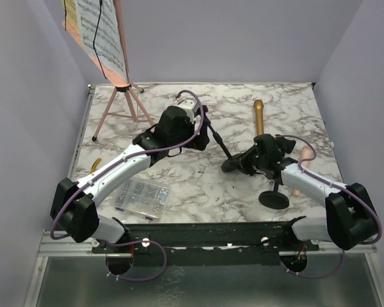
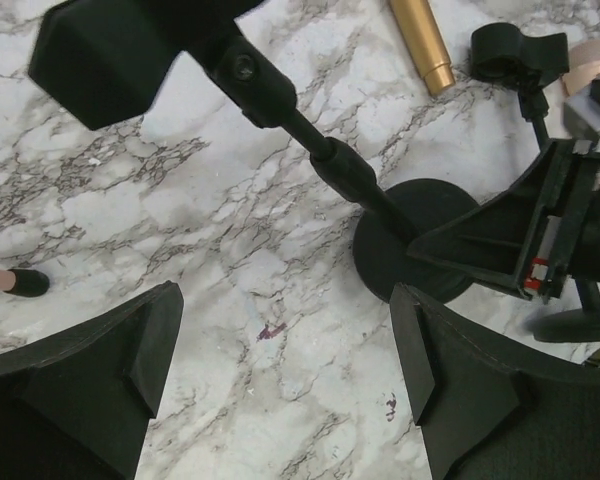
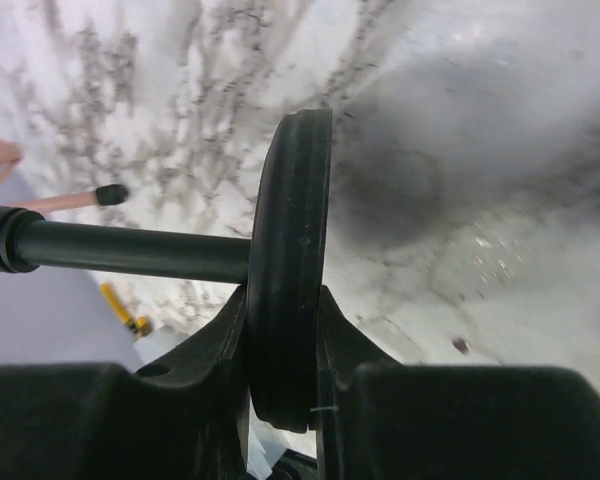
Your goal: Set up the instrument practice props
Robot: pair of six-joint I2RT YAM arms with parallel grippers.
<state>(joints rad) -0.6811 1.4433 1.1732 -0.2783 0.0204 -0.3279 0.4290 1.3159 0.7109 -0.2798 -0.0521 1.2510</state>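
Black plastic fills the right gripper (image 3: 288, 335): its 2 fingers are pinched on the rim of the round base (image 3: 290, 200) of 1 mic holder (image 1: 217, 141), with the disc standing on edge between them. Whether its lower rim touches the marble table (image 1: 198, 185) I cannot tell. From that grip the stem (image 3: 130, 250) runs away to the gripper's left and toward the far side of the table. The holder's long axis is therefore tilted well over, not upright, and the clip head (image 2: 110, 55) at the far end sits just beside the left gripper (image 2: 290, 340). That gripper hangs wide open and holds nothing; the stem crosses just beyond its fingertips, not between them. Only the right arm has the holder, and the coming move, as I judge it, is a turn of the wrist that swings the stem up until the disc sits flat. The second mic holder (image 1: 274, 198) stands upright just behind the right gripper, toward that arm's base. The gold microphone (image 1: 258, 115) lies ahead of the gripper and the pink microphone (image 1: 305, 153) to its right, so the swing has little room.
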